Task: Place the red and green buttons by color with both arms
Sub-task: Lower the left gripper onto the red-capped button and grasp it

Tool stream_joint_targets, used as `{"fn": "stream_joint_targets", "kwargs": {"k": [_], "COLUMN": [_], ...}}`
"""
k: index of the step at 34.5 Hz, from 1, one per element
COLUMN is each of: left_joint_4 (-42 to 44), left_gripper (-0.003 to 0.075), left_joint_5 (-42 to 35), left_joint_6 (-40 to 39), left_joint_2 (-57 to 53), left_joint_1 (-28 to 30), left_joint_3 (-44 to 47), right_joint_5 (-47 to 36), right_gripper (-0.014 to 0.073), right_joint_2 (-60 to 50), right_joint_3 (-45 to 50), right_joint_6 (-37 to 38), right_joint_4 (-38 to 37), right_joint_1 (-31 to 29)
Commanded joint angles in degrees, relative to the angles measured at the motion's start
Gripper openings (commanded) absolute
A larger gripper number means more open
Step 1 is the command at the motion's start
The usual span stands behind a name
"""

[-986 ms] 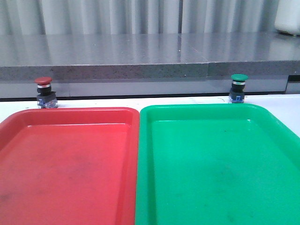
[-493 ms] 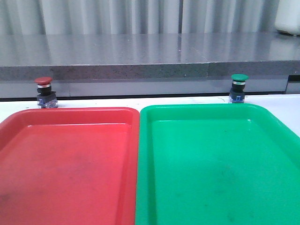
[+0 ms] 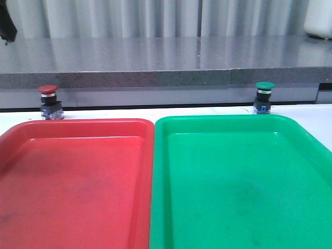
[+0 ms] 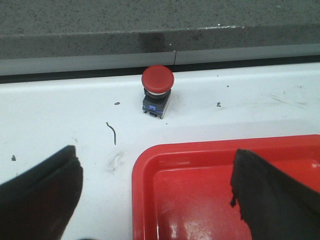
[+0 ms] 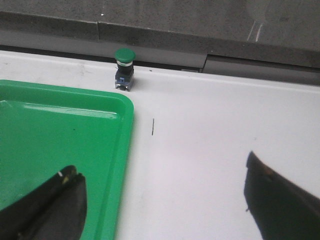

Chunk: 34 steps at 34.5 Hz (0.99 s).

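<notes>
The red button point(image 3: 48, 101) stands upright on the white table behind the far left corner of the red tray point(image 3: 78, 123). The green button point(image 3: 264, 96) stands upright behind the far right part of the green tray point(image 3: 223, 118). In the left wrist view my left gripper point(image 4: 156, 165) is open and empty, over the red tray's corner point(image 4: 142, 170), with the red button point(image 4: 157, 90) ahead of it. In the right wrist view my right gripper point(image 5: 161, 167) is open and empty, over the green tray's edge point(image 5: 125, 115) and the table, short of the green button point(image 5: 124, 65).
A grey stone ledge point(image 3: 155, 78) runs along the table's far edge just behind both buttons. The two trays lie side by side and touch. A dark part of my left arm point(image 3: 6, 23) shows at the upper left edge of the front view.
A dark part of the left arm has come into the front view at the upper left. The buttons and trays have not moved.
</notes>
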Motion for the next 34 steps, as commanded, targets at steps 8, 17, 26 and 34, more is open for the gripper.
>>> {"fn": "stream_joint_targets", "kwargs": {"k": [8, 17, 26, 34], "left_joint_4": [-0.1, 0.4, 1.5, 1.4], "left_gripper": [0.0587, 0.0587, 0.0587, 0.0368], "left_joint_5": [-3.8, -4.2, -4.3, -5.9], "left_joint_6": [0.0, 0.0, -0.2, -0.2], "left_joint_2": [12.7, 23.8, 33.6, 35.5], "left_joint_1": [-0.5, -0.5, 0.0, 0.0], "left_joint_3": [-11.2, -19.9, -29.3, -31.0], "right_joint_5": [-3.7, -3.7, -3.7, -3.7], "right_gripper": [0.0652, 0.0652, 0.0652, 0.0652], "right_joint_2": [0.6, 0.6, 0.6, 0.6], "right_joint_3": [-1.9, -1.9, -1.9, -1.9], "right_joint_6": [-0.4, -0.4, -0.4, -0.4], "right_joint_4": [-0.7, -0.7, -0.7, -0.7], "right_joint_1": [-0.3, -0.3, -0.3, -0.3]}}
